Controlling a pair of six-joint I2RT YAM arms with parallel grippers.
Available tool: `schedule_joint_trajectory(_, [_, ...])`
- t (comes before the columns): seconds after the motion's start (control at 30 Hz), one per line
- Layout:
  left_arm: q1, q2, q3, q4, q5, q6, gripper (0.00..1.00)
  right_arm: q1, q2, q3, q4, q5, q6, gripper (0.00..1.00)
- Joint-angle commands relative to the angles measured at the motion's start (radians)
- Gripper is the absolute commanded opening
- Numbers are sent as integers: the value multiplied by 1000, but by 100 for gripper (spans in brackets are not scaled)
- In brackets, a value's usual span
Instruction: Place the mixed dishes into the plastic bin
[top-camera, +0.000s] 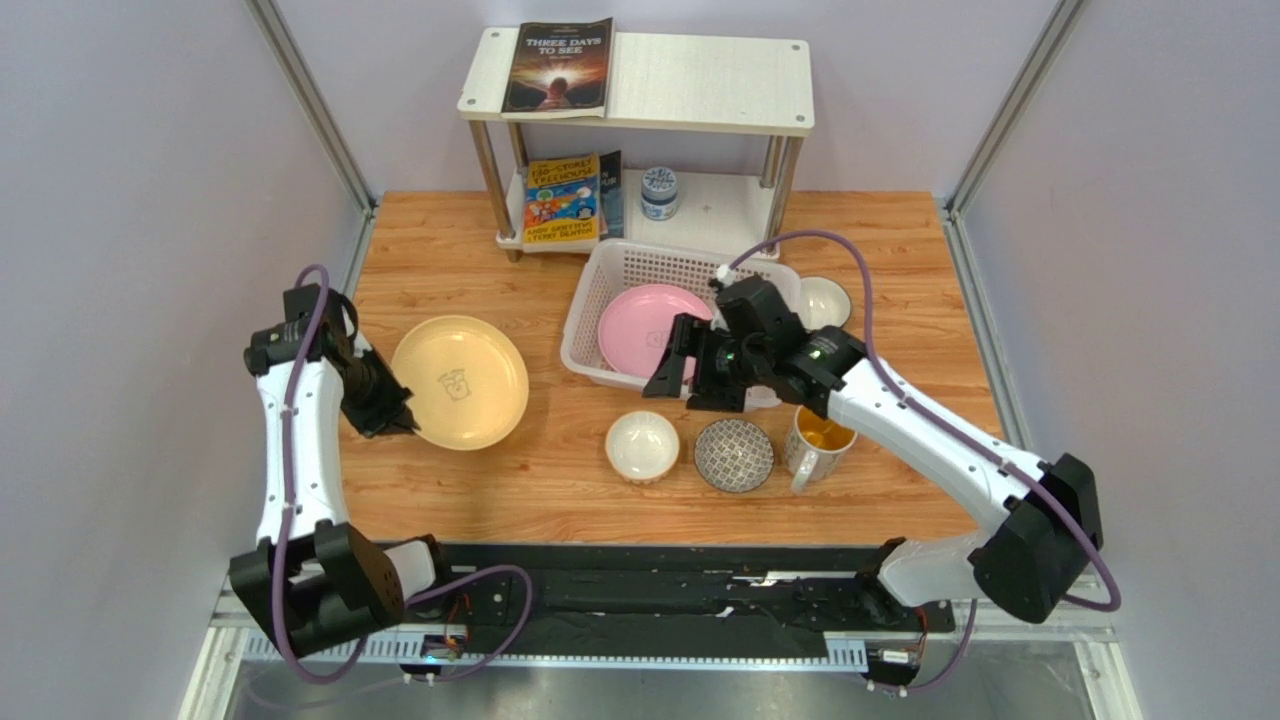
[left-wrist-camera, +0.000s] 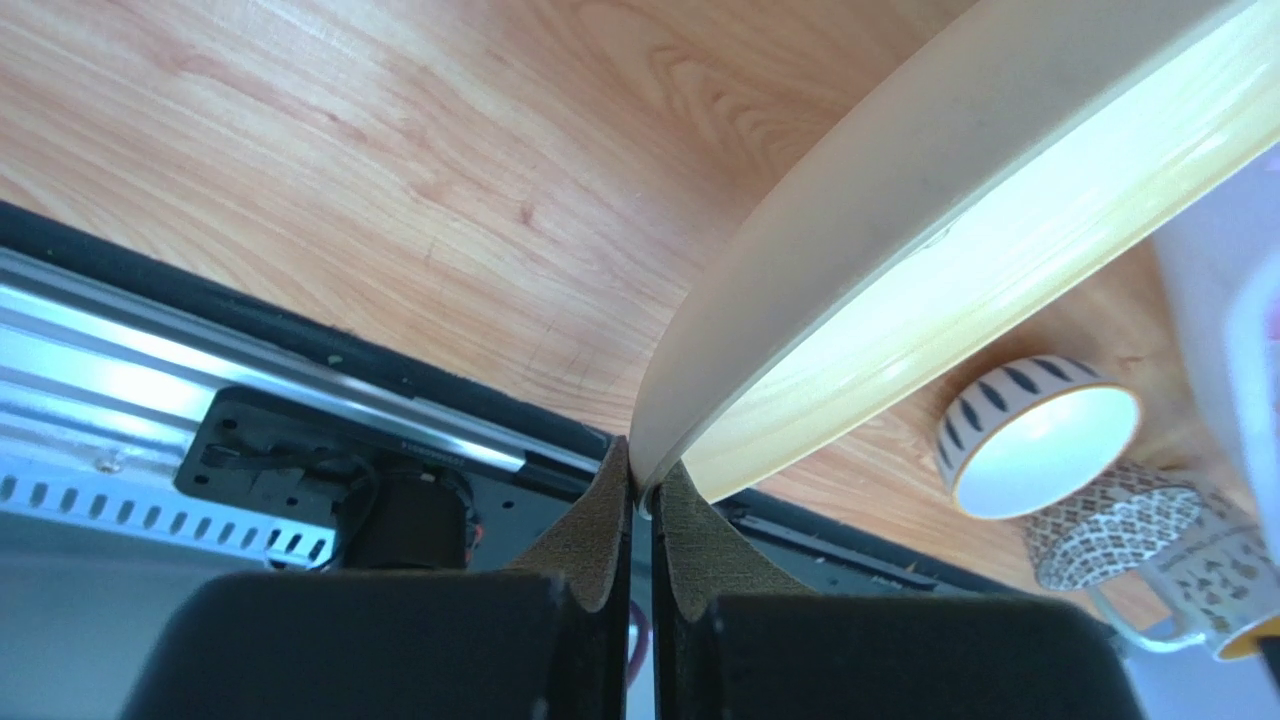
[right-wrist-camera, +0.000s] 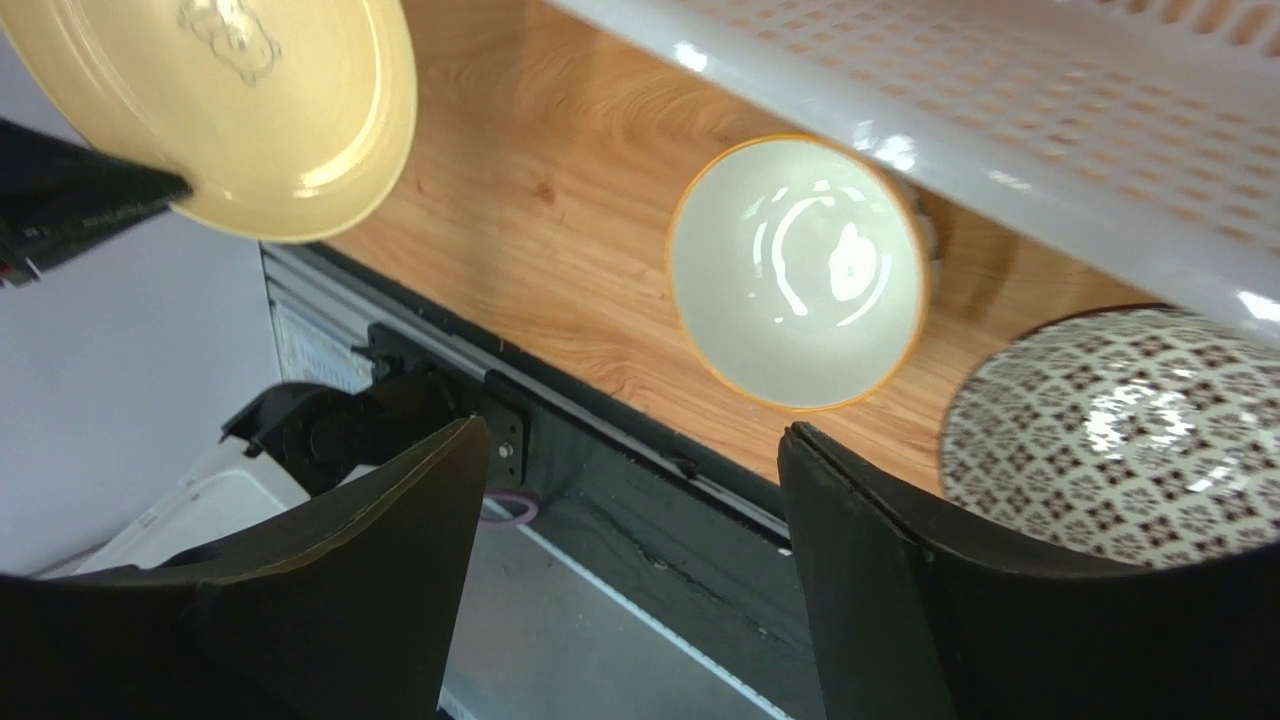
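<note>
- Overhead view: a wooden table (top-camera: 496, 225) with two white robot arms mounted at its near edge.
- The left gripper (top-camera: 394, 417) grips the near-left rim of the pale yellow plate (top-camera: 463, 383). The plate is left of centre, well apart from the plastic bin (top-camera: 594, 308).
- The left wrist view shows this grip more clearly than the overhead view does. Both fingers (left-wrist-camera: 601, 518) are pinched tight on the plate's thin rim. The plate's underside is visible, so that edge looks tilted up off the wood.
- The bin stands at the far middle of the table, and the pink plate (top-camera: 646, 330) lies flat inside it. Only the overhead view shows this plate.
- The right gripper (top-camera: 684, 387) hovers over the bin's near wall.
- The right wrist view shows its jaws wide apart with nothing between them, and the bin's perforated wall is close by.
- Three dishes sit in a row just on the near side of the bin. From left to right they are a white bowl (top-camera: 642, 446), a grey patterned bowl (top-camera: 733, 455) and a yellow-lined mug (top-camera: 819, 440).
- The left wrist view alone shows dark leaf marks on the outside of the white bowl.
- A second white bowl (top-camera: 822, 302) sits just beside the bin's far right corner. It is seen only from overhead.
- At the far edge stands a white two-tier shelf (top-camera: 706, 83) holding books (top-camera: 559, 68) and a small blue-and-white jar (top-camera: 658, 192).
</note>
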Motion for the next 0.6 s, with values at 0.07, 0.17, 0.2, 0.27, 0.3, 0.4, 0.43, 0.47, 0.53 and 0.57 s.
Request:
schedule_joint_trajectory(0.07, [0,-99,-4,-4,164,-82,0,158,101,65,168,-8,58,77])
schedule_joint_trajectory(0.17, [2,-134,-28,5,192,-70,0,213,162,114,214,-6,78,77])
schedule_joint_trajectory(0.2, [2,-141,-34,6,210,-70,0,227,202,131,237,-3,83,77])
schedule_joint_trajectory(0.27, [2,-155,-57,20,232,-68,0,259,243,186,251,14,85,79])
schedule_joint_trajectory(0.3, [0,-155,-60,22,250,-68,0,267,283,212,245,24,83,79])
schedule_joint_trajectory(0.4, [2,-147,-62,31,313,-68,0,287,334,269,270,38,83,79])
schedule_joint_trajectory(0.43, [2,-145,-68,36,327,-71,0,290,367,294,274,40,88,79])
schedule_joint_trajectory(0.47, [2,-145,-73,43,341,-76,0,293,381,308,271,41,89,79])
schedule_joint_trajectory(0.53, [0,-145,-79,45,358,-78,0,296,423,331,260,56,89,79])
schedule_joint_trajectory(0.57, [2,-147,-80,45,361,-75,0,299,432,341,260,64,91,79])
